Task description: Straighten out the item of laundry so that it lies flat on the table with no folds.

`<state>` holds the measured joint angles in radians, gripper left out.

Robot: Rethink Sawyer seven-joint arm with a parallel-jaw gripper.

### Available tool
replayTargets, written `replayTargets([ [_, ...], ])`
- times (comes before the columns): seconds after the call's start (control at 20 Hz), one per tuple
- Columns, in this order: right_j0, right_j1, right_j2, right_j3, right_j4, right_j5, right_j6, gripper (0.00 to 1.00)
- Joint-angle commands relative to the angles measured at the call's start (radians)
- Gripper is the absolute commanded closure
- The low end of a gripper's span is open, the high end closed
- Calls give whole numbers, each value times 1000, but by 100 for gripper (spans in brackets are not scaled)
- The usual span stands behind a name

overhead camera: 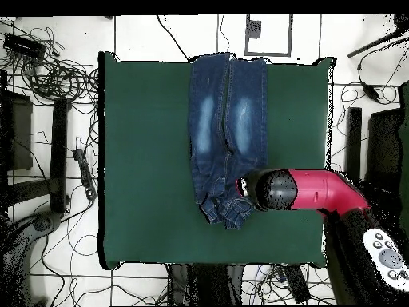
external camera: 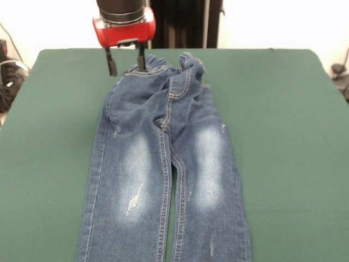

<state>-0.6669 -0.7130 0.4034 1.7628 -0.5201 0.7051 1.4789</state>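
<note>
The red-and-black tool [external camera: 126, 63] hangs with its two fingers apart, empty, at the rumpled waistband of the small blue denim jeans [external camera: 163, 169] on the dark green cloth table [external camera: 283, 136]. Pinch that bunched corner and draw it outward.

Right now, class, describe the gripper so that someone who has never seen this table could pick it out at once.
Start at the dark green table and find the blue jeans lying along its middle. Go to their bunched waistband; just above its corner hangs the gripper. It is the only red-and-black thing here, with two thin black fingers spread apart, pointing down.
</note>
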Motion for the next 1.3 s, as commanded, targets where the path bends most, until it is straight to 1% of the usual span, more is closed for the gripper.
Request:
replayTargets([
  [0.05,119,8,-19,4,53,109,130,0],
  [0.25,141,5,-53,-15,110,124,184,0],
  [0.45,164,-8,-115,-40,166,137,248,0],
  [0.55,168,-18,-150,-43,185,127,275,0],
  [0.6,160,-35,-171,-16,197,105,288,0],
  [0.75,185,-37,-229,-20,219,91,337,0],
  [1.15,236,-18,-320,-34,248,68,322,0],
  [1.3,243,-14,-332,-29,265,66,295,0],
])
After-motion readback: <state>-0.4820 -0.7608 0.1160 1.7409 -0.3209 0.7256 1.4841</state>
